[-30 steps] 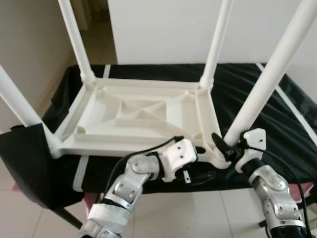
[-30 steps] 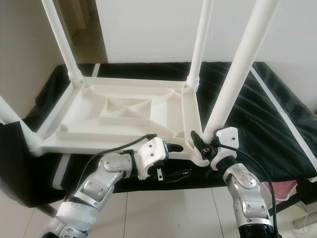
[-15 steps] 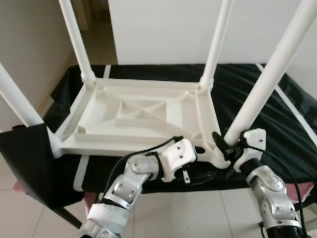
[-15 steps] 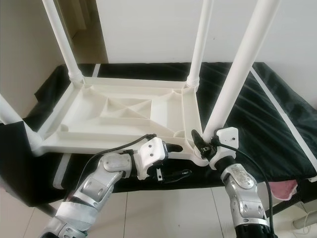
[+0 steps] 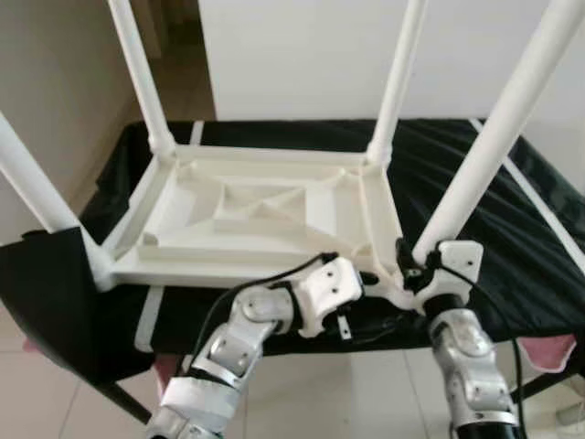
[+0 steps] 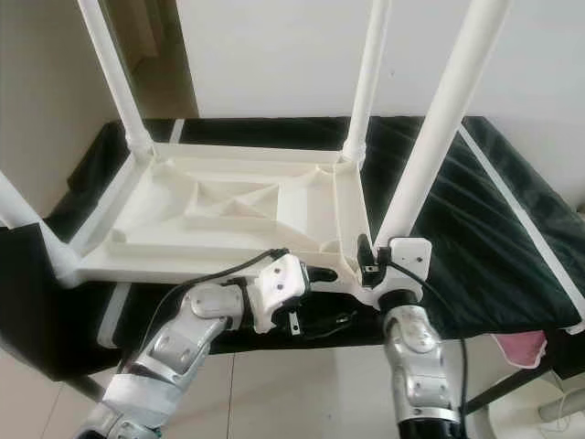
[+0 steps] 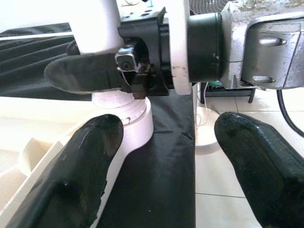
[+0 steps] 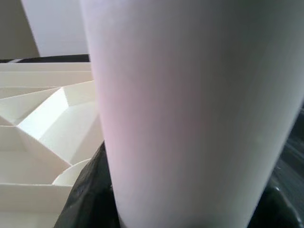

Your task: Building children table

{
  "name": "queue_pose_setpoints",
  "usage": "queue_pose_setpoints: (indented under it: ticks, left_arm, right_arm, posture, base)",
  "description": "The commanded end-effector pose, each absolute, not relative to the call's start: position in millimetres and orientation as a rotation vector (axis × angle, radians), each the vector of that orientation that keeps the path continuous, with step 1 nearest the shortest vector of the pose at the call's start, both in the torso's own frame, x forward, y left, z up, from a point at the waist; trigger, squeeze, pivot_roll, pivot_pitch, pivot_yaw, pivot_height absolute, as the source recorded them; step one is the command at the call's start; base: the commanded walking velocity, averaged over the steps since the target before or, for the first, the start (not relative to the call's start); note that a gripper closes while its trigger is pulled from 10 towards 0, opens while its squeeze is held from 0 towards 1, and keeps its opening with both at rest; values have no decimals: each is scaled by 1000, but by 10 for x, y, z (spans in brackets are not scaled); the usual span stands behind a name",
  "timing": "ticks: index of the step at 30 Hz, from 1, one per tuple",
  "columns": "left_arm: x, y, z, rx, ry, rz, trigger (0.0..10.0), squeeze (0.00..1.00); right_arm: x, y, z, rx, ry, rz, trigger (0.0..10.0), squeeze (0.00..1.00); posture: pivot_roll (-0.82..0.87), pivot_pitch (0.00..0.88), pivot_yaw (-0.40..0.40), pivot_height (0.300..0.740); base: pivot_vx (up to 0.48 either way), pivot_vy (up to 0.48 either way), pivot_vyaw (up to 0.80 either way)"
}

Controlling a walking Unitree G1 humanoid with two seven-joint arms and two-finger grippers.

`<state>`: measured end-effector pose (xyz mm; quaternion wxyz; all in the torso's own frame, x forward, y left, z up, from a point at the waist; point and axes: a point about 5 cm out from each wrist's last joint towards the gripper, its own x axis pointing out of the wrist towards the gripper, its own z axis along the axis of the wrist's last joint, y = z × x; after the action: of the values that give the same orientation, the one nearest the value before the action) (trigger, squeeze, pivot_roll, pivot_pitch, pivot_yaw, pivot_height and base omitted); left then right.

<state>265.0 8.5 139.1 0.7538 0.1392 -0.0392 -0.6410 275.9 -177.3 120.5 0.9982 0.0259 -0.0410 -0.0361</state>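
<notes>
Both eye views look forward and down from the head, sharing the upturned white children's table (image 5: 265, 215) on the black-covered table (image 5: 512, 229), with both arms at the near edge. The left wrist view looks along its own black fingers (image 7: 85, 166) toward the right, very close to the near right leg (image 5: 494, 137) and the right pincer (image 7: 90, 76). The right wrist view presses up against that leg.

The left end effector (image 7: 161, 161) has its two black fingers (image 7: 85, 175) spread wide, one resting against the white table frame (image 7: 28, 156). Ahead, the right end effector (image 7: 128, 71) clamps the base of a white table leg (image 7: 95, 23) above its socket, over black cloth (image 7: 156, 156).
</notes>
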Motion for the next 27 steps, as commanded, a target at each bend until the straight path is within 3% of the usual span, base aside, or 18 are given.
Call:
queue_pose_setpoints:
  ticks: [1, 6, 18, 19, 27]
  left_arm:
    - [2651, 85, 1393, 287, -86, -1359, 10000, 0]
    - [2643, 85, 1394, 280, -82, -1355, 10000, 0]
    - [2640, 101, 1392, 278, -75, -1349, 10000, 0]
    - [2647, 107, 1396, 278, -75, -1345, 10000, 0]
    - [2649, 119, 1403, 278, -73, -1344, 10000, 0]
  right_arm:
    - [2705, -1851, 973, 89, 32, -206, 10000, 0]
    - [2745, -1600, 983, 172, 28, -336, 10000, 0]
    - [2725, -1628, 995, 159, 34, -370, 10000, 0]
    - [2732, -1607, 1005, 170, 28, -348, 10000, 1000]
    - [2728, -1587, 1080, 159, -28, -320, 10000, 1000]
  posture:
    - [-104, 0, -6, 740]
    - [-95, 3, -8, 740]
    - [-88, 19, -6, 740]
    - [-89, 20, -5, 740]
    - [-87, 28, 2, 740]
  base:
    - [0, 0, 0]
    - [0, 0, 0]
    - [0, 0, 0]
    - [0, 0, 0]
    - [0, 0, 0]
